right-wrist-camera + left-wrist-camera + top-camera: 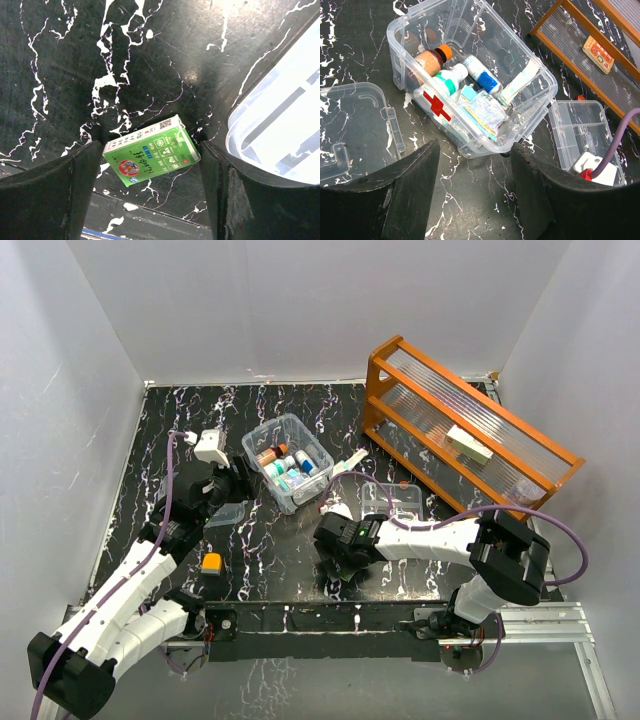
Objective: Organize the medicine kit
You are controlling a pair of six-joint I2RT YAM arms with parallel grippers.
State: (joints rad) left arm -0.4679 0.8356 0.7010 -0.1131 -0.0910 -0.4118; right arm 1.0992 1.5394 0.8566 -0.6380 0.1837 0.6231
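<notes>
Tools both gape: right tool straddles green carton, left tool empty near medicine kit.

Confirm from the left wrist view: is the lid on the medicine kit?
No, the medicine kit stands open, its lid lying on the table beside it.
</notes>
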